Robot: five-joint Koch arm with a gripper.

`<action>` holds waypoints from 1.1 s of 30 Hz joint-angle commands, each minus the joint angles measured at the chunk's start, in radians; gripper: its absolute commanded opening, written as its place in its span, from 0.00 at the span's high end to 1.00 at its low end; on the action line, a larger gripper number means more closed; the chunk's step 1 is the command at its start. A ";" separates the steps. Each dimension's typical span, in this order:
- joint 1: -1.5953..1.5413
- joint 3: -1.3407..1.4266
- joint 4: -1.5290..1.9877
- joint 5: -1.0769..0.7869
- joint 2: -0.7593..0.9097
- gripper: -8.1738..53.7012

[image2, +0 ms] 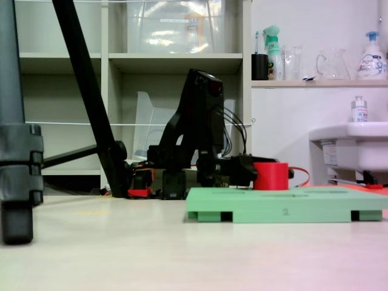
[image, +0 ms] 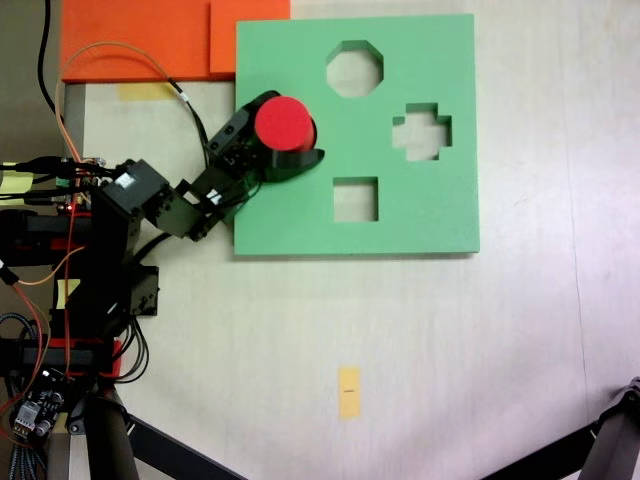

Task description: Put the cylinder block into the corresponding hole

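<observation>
In the view from above, the black arm (image: 160,205) stands at the left edge of the table (image: 300,350) and reaches right toward the green board (image: 420,215). Its gripper (image: 290,140) lies over the board's left part, the two jaws curving round the red cylinder (image: 284,124), one along its far side and one along its near side, both against it, so the cylinder is pinched between them. The cylinder stands upright over the board's left part, to the left of the eight-sided cutout (image: 354,68), the cross-shaped cutout (image: 421,131) and the square cutout (image: 355,199), and well apart from each. Whether a round hole lies under the cylinder cannot be told.

In the low side view, the arm (image2: 197,115) bends down to the gripper (image2: 245,171), which sits just left of the cylinder (image2: 270,176). The cylinder's base meets the board (image2: 285,206) top; how deep it sits cannot be told. Beyond the board's far left corner lie orange sheets (image: 140,35).
</observation>
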 commanded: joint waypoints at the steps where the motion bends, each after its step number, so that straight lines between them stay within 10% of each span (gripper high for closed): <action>1: -0.008 0.009 -0.055 -0.014 0.011 0.02; 11: -0.044 0.172 -0.044 -0.040 0.305 0.03; 19: 0.037 0.167 1.077 -0.293 1.213 0.25; 33: 0.719 0.126 0.946 -1.339 1.215 0.37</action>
